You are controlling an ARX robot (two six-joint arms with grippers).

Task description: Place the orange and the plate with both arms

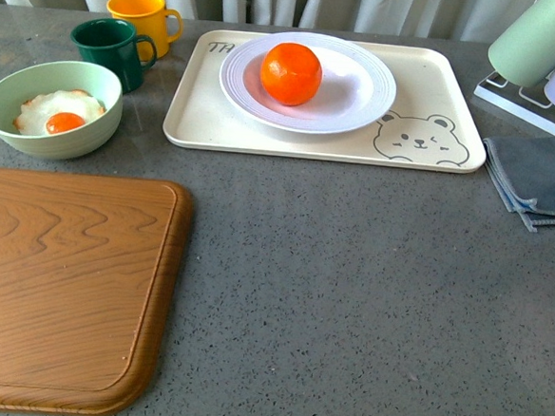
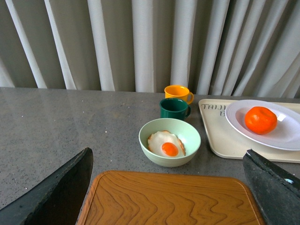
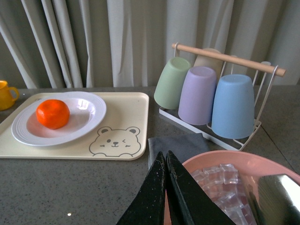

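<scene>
Front view: a speckled grey countertop backed by pale curtains, with neither of my arms in sight.

The orange sits in the white plate, which rests on the cream bear-print tray at the back. To the left stand a pale green bowl holding a fried egg, a dark green mug and a yellow mug; a wooden board lies nearest me. My left gripper hangs over that board with fingers spread wide, empty, the orange well apart beyond the bowl. My right gripper is over a pink basin near a grey cloth and cup rack; I cannot tell whether it is parted.
</scene>
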